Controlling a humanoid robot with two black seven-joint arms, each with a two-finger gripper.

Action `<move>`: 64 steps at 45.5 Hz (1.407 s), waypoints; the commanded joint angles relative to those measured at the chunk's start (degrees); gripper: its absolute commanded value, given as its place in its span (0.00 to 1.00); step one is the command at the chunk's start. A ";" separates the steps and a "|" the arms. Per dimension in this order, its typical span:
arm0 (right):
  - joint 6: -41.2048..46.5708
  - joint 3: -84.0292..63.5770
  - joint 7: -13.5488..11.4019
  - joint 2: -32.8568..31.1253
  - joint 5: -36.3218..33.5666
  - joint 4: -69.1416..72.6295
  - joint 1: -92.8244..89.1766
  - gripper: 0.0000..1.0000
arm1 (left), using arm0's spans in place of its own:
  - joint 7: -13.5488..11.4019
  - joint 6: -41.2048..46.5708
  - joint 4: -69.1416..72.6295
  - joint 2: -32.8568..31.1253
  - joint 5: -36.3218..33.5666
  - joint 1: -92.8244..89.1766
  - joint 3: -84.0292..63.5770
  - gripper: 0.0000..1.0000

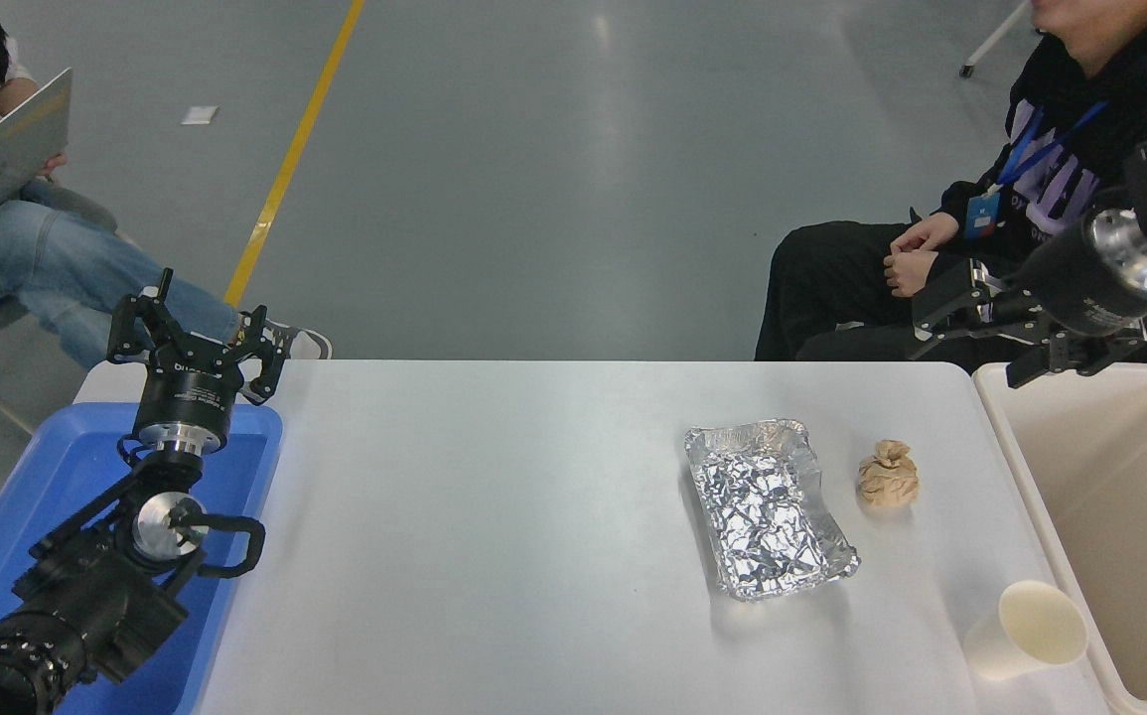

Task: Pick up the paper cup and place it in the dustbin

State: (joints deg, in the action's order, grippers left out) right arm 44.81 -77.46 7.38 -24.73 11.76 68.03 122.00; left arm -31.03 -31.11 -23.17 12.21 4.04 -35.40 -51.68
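Cream-white, the paper cup (1025,630) is standing upright on the table (494,556), just beside the dustbin (1040,477), whose visible inside is showing bare. The right gripper (965,323) is being held spread apart above the far corner; the left gripper (198,333) is being kept splayed over the blue bin (47,477).

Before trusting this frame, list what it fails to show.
- Dustbin: its right side and near end are cut off by the picture's edges, head view.
- Blue bin: partly covered by the parked left arm.
- Right gripper: dark against the person's dark clothes.
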 commanded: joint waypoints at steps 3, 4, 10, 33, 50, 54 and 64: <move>0.19 -2.43 -6.51 -1.20 1.34 6.50 9.31 1.00 | 0.00 0.00 -0.03 0.00 0.00 0.07 0.00 0.99; 0.19 -2.60 -6.51 -1.20 1.34 6.77 9.40 1.00 | 0.00 0.00 -0.03 0.00 0.00 -0.01 0.00 0.99; 0.19 -2.69 -6.51 -1.11 1.25 6.94 8.79 1.00 | 0.00 0.00 -0.03 0.00 0.00 -0.02 0.00 0.99; 0.19 -2.17 -7.30 -12.09 6.26 4.66 -3.33 1.00 | 0.00 0.00 -0.03 0.00 0.00 -0.02 0.00 0.99; 0.19 15.23 -8.35 -20.80 10.39 -4.74 -29.43 1.00 | 0.00 0.00 -0.03 0.00 0.00 -0.02 0.00 0.99; 0.19 16.73 -8.44 -20.01 10.30 -5.36 -35.15 0.99 | 0.00 0.00 -0.03 0.00 0.00 -0.02 0.00 0.99; -1.39 17.34 -8.44 -19.48 9.86 -5.36 -39.55 0.99 | 0.00 0.00 -0.03 0.00 -0.09 -0.02 -0.09 0.99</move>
State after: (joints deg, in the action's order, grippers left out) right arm 44.99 -63.56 -0.85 -43.55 21.11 64.22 91.20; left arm -31.02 -31.11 -23.19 12.21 4.03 -35.40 -51.70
